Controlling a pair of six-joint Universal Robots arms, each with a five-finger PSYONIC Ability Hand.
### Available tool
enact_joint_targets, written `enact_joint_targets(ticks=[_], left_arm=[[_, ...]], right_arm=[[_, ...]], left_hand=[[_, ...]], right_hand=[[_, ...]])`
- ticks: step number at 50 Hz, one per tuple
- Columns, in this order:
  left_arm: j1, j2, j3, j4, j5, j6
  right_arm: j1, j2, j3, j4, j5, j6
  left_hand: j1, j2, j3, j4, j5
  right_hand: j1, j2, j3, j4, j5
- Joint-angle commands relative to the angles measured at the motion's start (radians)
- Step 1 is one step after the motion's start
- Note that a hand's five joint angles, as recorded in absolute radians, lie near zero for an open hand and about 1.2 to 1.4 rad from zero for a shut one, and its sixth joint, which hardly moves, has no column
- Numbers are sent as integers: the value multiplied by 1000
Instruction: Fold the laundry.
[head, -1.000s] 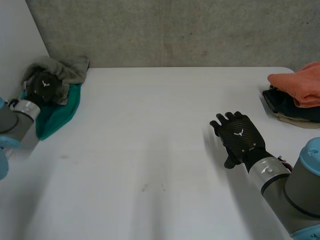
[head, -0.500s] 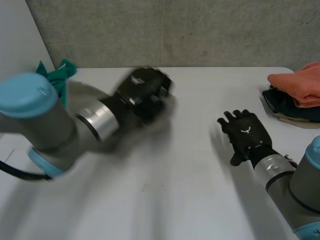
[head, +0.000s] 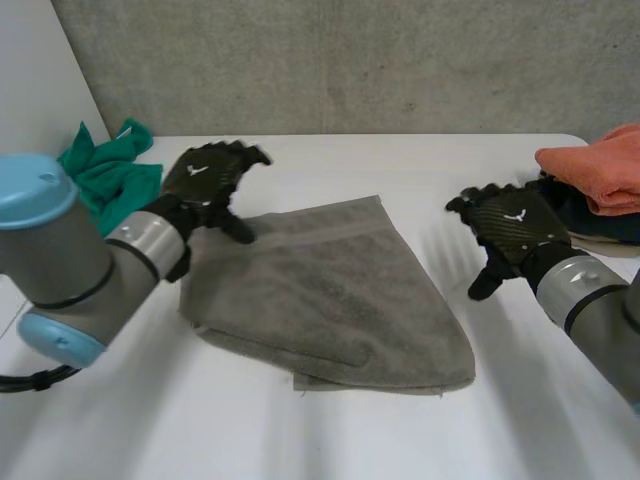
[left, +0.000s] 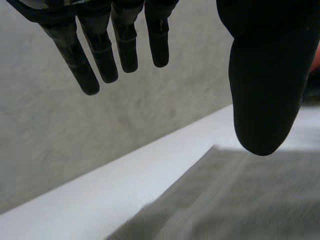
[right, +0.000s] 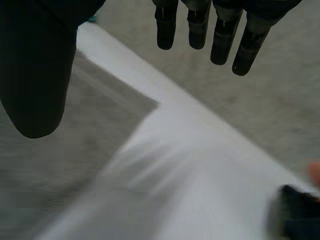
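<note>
You are looking at a grey terry-cloth towel (head: 330, 290) lying nappy and matt on the smooth, matt white table (head: 450, 165). At ten o'clock a crumpled green cloth (head: 100, 175) is showing soft; at two o'clock an orange terry towel (head: 600, 165) is looking fluffy. At twelve, the grey concrete wall (head: 350, 60) is showing rough and pitted.

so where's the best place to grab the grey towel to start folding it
Probably the far banded edge. The grey towel lies flat but skewed on the table, both that edge's corners exposed. The open left hand sits by the far left corner: pinch there from the left. The open right hand can reach the far right corner from the right.
</note>
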Motion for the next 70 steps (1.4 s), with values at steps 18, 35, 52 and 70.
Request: enact_joint_targets(ticks=[18, 35, 52, 70], left_arm=[[66, -138, -58, -266, 12, 504], [-82, 103, -104, -261, -19, 336], [-241, 17, -46, -234, -31, -35], [-155, 107, -72, -203, -54, -43]], right_arm=[[158, 163, 23, 157, 32, 11], [60, 73, -51, -18, 82, -179], [193, 490, -647, -198, -43, -290], [191, 269, -430, -73, 222, 10]], left_hand=[[211, 203, 203, 210, 218], [1031, 1022, 1023, 1029, 1038], [1031, 1022, 1023, 1029, 1038], [42, 33, 34, 40, 49]], right_hand=[[23, 5, 12, -12, -12], [1191, 1173, 1180, 1156, 1156], [1191, 1173, 1180, 1156, 1156], [-30, -48, -42, -65, -65]])
